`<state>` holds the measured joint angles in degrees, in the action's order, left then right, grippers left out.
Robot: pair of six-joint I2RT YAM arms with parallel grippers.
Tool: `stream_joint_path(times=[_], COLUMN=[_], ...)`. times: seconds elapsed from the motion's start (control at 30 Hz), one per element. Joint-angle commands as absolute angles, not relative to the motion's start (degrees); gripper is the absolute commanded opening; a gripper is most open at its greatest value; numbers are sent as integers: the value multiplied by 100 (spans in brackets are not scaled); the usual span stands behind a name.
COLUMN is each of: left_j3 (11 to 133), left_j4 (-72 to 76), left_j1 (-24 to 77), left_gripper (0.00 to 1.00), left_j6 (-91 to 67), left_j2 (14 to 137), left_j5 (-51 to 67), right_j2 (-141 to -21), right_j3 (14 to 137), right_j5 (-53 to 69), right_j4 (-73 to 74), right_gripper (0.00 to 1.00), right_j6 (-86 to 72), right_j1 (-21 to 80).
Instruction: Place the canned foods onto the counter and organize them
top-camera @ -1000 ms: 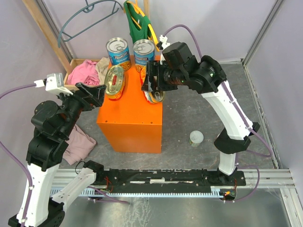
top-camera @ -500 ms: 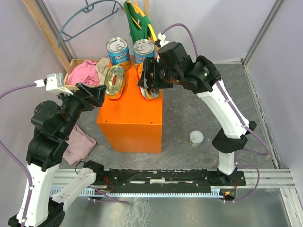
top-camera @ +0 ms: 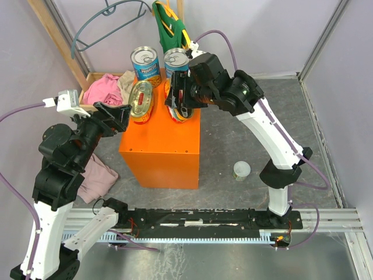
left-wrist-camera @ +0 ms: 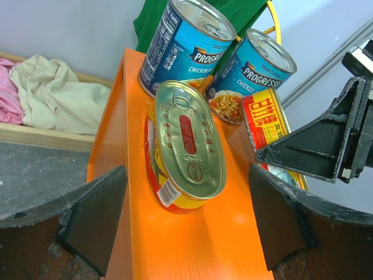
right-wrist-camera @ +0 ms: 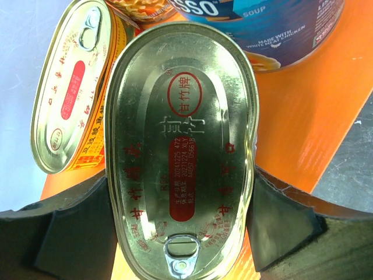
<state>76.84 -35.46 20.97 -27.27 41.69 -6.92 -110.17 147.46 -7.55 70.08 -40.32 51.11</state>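
Four tins are on top of the orange box (top-camera: 160, 153), which stands in the middle of a grey speckled table surface (top-camera: 233, 131) enclosed by pale lilac walls (top-camera: 262, 29). The left blue can (top-camera: 145, 65) and the right blue can (top-camera: 176, 63) stand upright side by side at the far edge of the box. Just in front of them, the left oval tin (top-camera: 141, 100) lies flat by the left edge. The right oval tin (top-camera: 182, 112) is clamped across its width by the right gripper (top-camera: 179, 100), and whether it touches the box cannot be told. The left gripper (top-camera: 120, 118) hovers at the box's left edge, jaws spread wide and holding nothing. Well apart on the floor to the right, a small white-lidded can (top-camera: 242, 170) stands upright. At the far left, a wooden tray (top-camera: 89, 76) holds pink and beige clothes. A green garment (top-camera: 169, 29) hangs on the far wall, and a pinkish cloth (top-camera: 99, 178) lies near the left arm.
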Motion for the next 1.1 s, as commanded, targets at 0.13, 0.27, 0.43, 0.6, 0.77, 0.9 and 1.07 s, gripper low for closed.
stream_joint_path(times=[0.13, 0.27, 0.43, 0.6, 0.77, 0.9, 1.07], left_j3=[7752, 7726, 7725, 7726, 7749, 7769, 7786], left_j4=[-3243, -3230, -3224, -3225, -3236, -3239, -3241], left_j1=[2073, 2082, 2077, 2075, 2081, 2072, 2076], left_gripper=[91, 91, 91, 91, 91, 91, 91], left_j6=[-2489, -2487, -2463, -2461, -2457, -2452, -2478], left_j2=[4225, 4228, 4236, 4228, 4250, 4267, 4271], left_j5=[-580, -582, -572, -572, -555, -543, -519], right_j2=[-11215, -11230, -11280, -11293, -11247, -11207, -11151], right_j3=[14369, 14261, 14214, 14111, 13931, 13896, 13863], right_j5=[-1099, -1193, -1304, -1417, -1461, -1506, -1601], right_j4=[7041, 6990, 7002, 6991, 6886, 6850, 6851], right_gripper=[50, 52, 52, 52, 59, 66, 71], right_j6=[-3921, -3902, -3902, -3917, -3932, -3920, -3902], right_j1=[5141, 5133, 5133, 5135, 5142, 5159, 5215])
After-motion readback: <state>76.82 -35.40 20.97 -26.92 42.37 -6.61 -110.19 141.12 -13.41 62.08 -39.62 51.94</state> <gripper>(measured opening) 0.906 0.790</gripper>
